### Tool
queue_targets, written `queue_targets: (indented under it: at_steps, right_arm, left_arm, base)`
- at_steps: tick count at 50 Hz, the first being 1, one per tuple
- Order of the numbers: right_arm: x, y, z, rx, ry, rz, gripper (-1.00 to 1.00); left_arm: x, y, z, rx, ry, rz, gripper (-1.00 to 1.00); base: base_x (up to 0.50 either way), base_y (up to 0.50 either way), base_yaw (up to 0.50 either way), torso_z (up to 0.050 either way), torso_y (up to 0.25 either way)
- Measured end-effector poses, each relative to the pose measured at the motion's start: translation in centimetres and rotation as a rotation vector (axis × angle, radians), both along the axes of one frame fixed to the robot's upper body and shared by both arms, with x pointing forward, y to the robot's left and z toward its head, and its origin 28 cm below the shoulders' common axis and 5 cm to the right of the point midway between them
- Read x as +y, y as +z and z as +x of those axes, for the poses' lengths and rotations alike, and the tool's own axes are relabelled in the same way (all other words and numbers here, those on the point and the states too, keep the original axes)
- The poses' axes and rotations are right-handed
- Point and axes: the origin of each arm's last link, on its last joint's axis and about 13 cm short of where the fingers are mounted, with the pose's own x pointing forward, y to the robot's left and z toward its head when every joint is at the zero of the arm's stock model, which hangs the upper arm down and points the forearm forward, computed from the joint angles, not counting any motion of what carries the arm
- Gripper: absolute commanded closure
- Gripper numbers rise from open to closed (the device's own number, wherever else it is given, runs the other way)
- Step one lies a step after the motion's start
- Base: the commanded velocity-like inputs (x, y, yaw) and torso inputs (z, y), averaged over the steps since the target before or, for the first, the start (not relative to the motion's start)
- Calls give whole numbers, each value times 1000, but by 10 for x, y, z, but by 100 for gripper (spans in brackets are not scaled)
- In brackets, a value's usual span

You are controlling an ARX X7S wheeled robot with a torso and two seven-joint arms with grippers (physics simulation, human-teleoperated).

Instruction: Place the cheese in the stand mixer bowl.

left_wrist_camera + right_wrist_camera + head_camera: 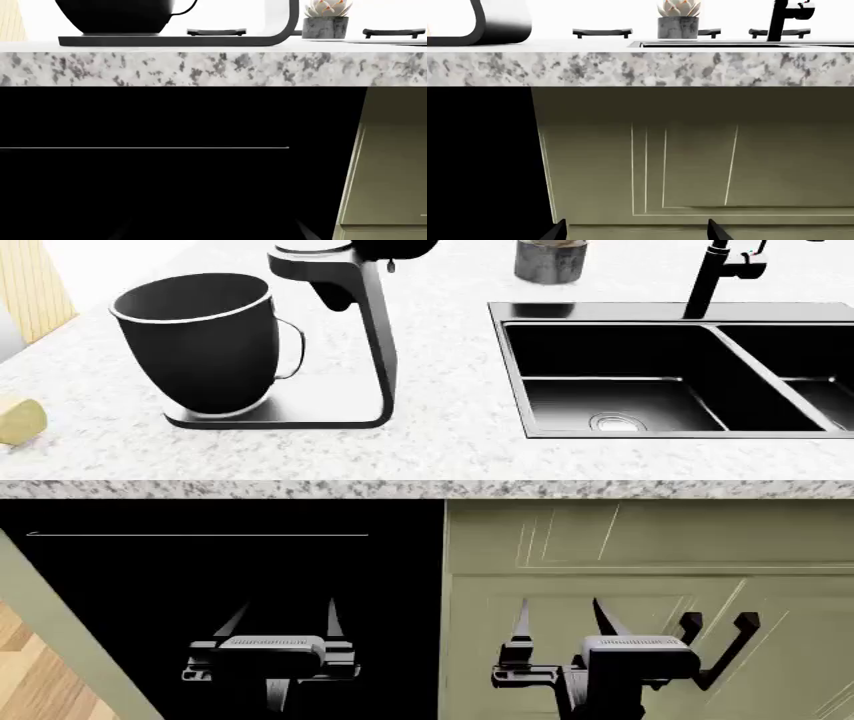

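Head view shows both arms low in front of the cabinets, left gripper [276,625] and right gripper [558,625] with fingers apart, holding nothing. On the counter, the cheese [19,421] lies left of the stand mixer bowl [207,340], apart from it.

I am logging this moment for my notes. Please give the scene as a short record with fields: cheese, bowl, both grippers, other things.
cheese: on the counter's left edge, apart from the bowl
stand mixer bowl: upright on the mixer base, nothing visible inside
left gripper: open, low before the dark cabinet
right gripper: open, low before the green cabinet
other: sink, faucet, potted plant
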Motion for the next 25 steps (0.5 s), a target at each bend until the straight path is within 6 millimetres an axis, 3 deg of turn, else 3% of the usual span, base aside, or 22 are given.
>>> queue_targets:
  at_steps: [16, 20, 25]
  right_arm:
    - [-2, 2, 2, 16, -38, 6, -100]
    - [-8, 15, 5, 5, -57, -16, -100]
    - [-18, 43, 8, -23, -78, -54, -100]
  left_arm:
    - [-1, 13, -6, -19, -32, -29, -100]
    - [9, 31, -3, -33, -10, -2, -100]
    - [26, 66, -4, -70, 28, 34, -100]
  base:
    - [0, 0, 0, 0, 0]
    - [0, 0, 0, 0, 0]
    - [0, 0, 0, 0, 0]
